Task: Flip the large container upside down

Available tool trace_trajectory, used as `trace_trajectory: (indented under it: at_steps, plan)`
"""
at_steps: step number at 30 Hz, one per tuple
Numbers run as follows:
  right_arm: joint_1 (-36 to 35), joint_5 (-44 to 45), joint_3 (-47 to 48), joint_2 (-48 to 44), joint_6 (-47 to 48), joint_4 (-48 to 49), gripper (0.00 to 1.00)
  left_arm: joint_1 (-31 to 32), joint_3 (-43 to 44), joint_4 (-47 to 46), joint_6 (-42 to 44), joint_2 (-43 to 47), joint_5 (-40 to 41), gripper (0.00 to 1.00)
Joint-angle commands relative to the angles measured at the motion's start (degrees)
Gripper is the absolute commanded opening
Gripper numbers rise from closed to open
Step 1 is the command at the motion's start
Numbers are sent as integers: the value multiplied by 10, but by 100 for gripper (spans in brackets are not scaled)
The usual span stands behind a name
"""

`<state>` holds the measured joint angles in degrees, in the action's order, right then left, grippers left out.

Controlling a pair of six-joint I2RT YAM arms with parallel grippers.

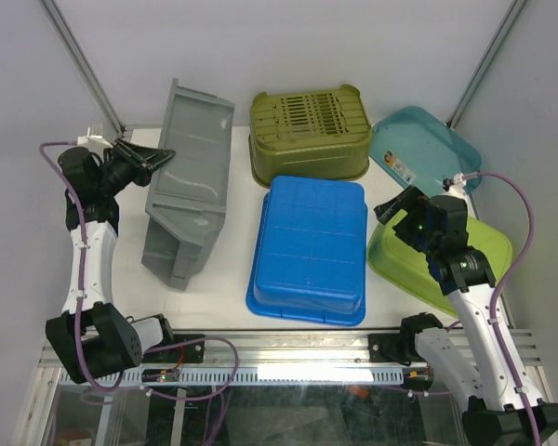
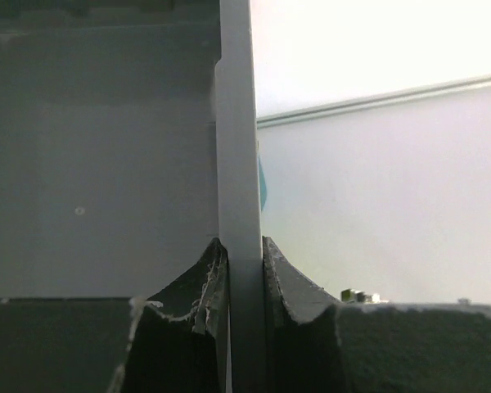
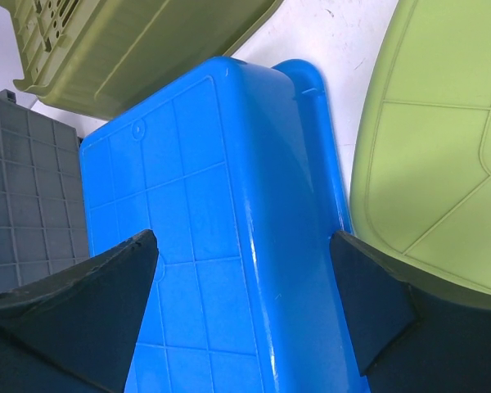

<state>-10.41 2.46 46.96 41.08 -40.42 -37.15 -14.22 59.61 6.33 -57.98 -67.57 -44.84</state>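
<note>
Altogether five plastic containers sit on the white surface [image 1: 232, 279], one of each colour. The largest, the grey container [image 1: 188, 190], is at the left, tipped up on one long side. Its gridded base faces right, towards the blue container [image 1: 310, 246], which lies bottom-up at the centre, just beside it. An olive slatted basket [image 1: 310, 135] is bottom-up behind the blue one. A lime container [image 1: 395, 260] lies bottom-up at the right, and a teal one [image 1: 423, 144] lies at the back right, partly under the lime one. What the overturned ones hold is hidden, and the grey one's wall shows bare in the left wrist view.

The left jaws are narrow, with the fingers [image 2: 204, 278] pinched on the grey container's thin upper rim [image 2: 236, 123] partway along its left long edge. The right jaws are spread wide and hold nothing. They hover above the blue container's right edge, with the lime container beside them.
</note>
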Motion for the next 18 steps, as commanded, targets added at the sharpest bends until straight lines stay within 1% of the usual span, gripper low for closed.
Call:
trace_trajectory:
  at_steps: [1, 3, 5, 6, 8, 10, 12, 14, 16, 18]
  plan:
    - [4, -5, 0, -2, -3, 27, 90, -39, -42, -189, -137, 26, -73, 0]
    - [4, -5, 0, -4, -2, 26, 90, -52, -49, -171, -124, 23, -78, 0]
    - [4, -4, 0, -5, -1, 25, 90, -66, -52, -128, -85, 22, -75, 0]
    - [4, -4, 0, -5, -1, 24, 90, -74, -55, -108, -65, 22, -74, 5]
    - [4, -4, -1, -4, -1, 24, 90, -89, -62, -64, -25, 22, -69, 22]
    - [4, -6, -1, -3, -1, 26, 90, -100, -69, -25, 18, 25, -54, 35]
    - [4, -10, -2, 0, -1, 29, 90, -102, -67, 17, 53, 26, -35, 52]
    - [4, -12, 0, 3, -2, 31, 90, -102, -54, 57, 105, 24, -16, 70]
    - [3, -14, 0, 6, -2, 33, 90, -102, -23, 119, 154, 18, 14, 85]
    - [4, -16, 2, 7, -2, 33, 90, -102, 6, 164, 194, 17, 48, 94]
